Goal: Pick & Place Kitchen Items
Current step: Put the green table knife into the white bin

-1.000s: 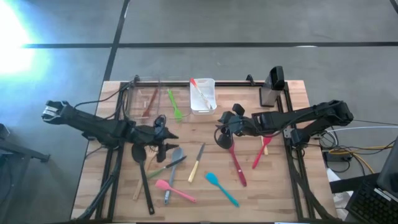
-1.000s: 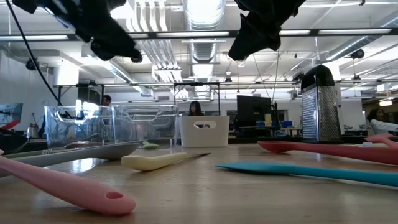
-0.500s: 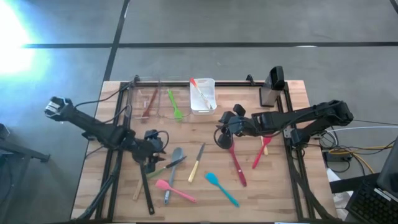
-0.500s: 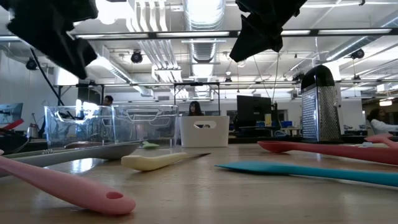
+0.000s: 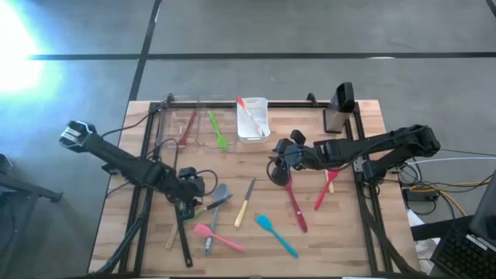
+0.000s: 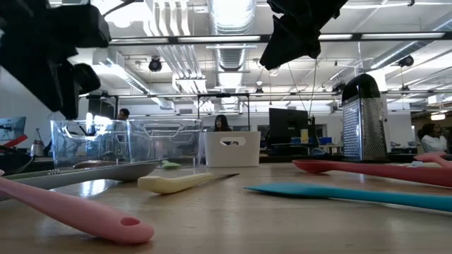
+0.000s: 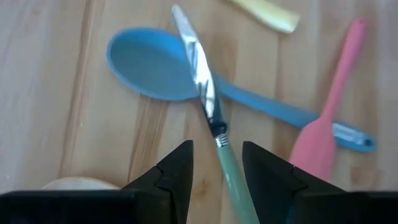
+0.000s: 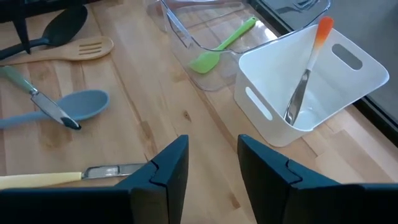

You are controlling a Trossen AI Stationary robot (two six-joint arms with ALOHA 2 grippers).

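Observation:
Several kitchen items lie on the wooden table. Among them are a green-handled knife (image 7: 219, 134) with its blade across a grey-blue spoon (image 7: 152, 62), a pink spatula (image 7: 323, 127), a cream-handled knife (image 5: 246, 203), a teal spatula (image 5: 275, 235) and a red spoon (image 5: 295, 203). My left gripper (image 7: 217, 149) hangs open over the green-handled knife (image 5: 203, 208), tipped down, one finger on each side of the handle; no touch shows. My right gripper (image 8: 213, 146) stands open and holds nothing above the table's middle (image 5: 276, 166).
At the far edge, a white bin (image 8: 348, 93) holds an orange-handled utensil (image 8: 308, 65). A clear bin (image 8: 186, 28) beside it holds a green spatula (image 8: 217, 50). A metal grater (image 5: 339, 108) stands far right. A black ladle (image 5: 180, 225) and a wooden spatula (image 8: 68, 50) lie near my left gripper.
My left gripper has gone toward the table's near edge and down, tipping from a downward slant to pointing steeply down over the green-handled knife. No utensil has moved.

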